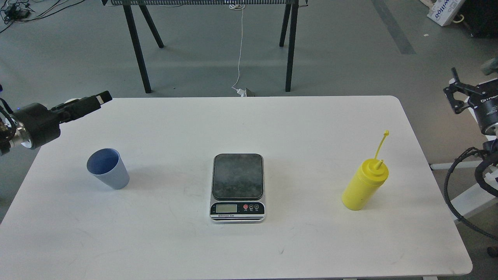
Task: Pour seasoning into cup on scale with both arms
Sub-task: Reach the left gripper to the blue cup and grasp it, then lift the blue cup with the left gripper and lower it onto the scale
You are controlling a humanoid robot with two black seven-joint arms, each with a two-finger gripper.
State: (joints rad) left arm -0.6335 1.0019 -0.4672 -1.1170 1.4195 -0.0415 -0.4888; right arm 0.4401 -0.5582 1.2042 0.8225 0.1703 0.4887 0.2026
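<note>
Left tool over the table's back left corner, right (456, 91) tool off the table's (249, 249) side

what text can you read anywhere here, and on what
White lettering on the right arm's wrist housing: too small and angled to read.
Print under the scale's LCD: blurred, unreadable; the LCD is blank.
Blue letters on the white box on the floor, top right: upside down and cut off, not reliably readable.
Blue cup, yellow squeeze bottle: none.
</note>
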